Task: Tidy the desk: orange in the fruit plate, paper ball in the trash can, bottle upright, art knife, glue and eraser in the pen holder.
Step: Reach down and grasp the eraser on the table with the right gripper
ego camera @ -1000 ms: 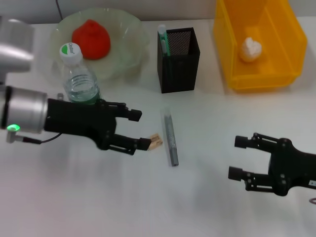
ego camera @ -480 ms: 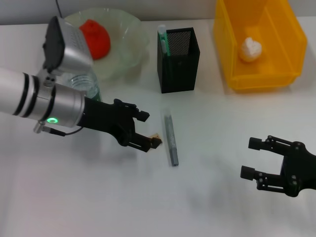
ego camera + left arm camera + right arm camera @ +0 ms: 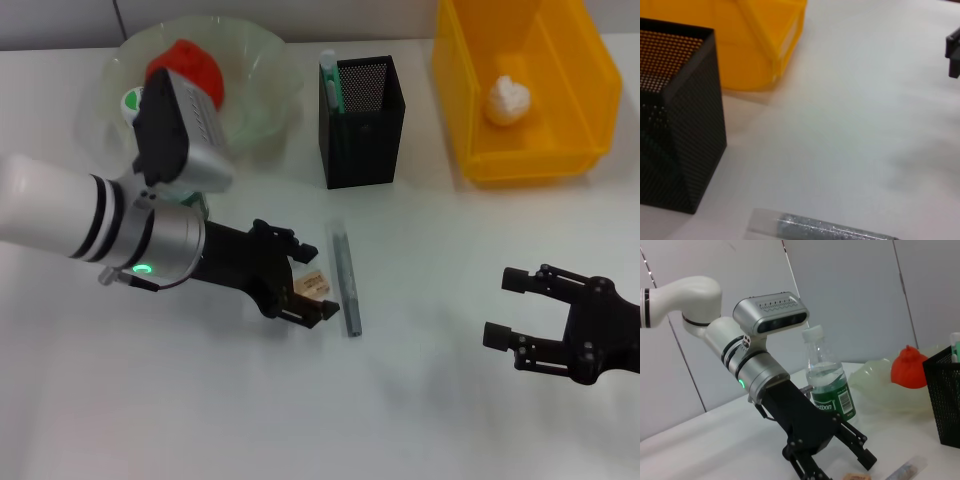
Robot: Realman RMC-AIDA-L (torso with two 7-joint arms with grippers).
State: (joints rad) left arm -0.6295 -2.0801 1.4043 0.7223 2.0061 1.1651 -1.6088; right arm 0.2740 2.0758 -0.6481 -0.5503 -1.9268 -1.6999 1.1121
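My left gripper (image 3: 311, 281) is open low over the desk (image 3: 420, 400), with one finger on each side of the beige eraser (image 3: 313, 285). The right wrist view shows it too (image 3: 840, 462), with the eraser (image 3: 856, 476) at its tips. The grey art knife (image 3: 346, 278) lies just right of it. The orange (image 3: 188, 62) sits in the fruit plate (image 3: 262, 60). The bottle (image 3: 134, 101) stands upright, mostly hidden behind my left arm. The paper ball (image 3: 507, 100) lies in the trash can (image 3: 470, 110). My right gripper (image 3: 503, 307) is open and empty at the front right.
The pen holder (image 3: 362, 122) stands behind the art knife with a green-and-white stick (image 3: 328, 75) in it. In the left wrist view the pen holder (image 3: 675, 115), the trash can (image 3: 740, 40) and the art knife (image 3: 830, 230) show close by.
My left arm has swung right and its wrist has turned, so the fingers now straddle the eraser. My right gripper has drifted slightly right.
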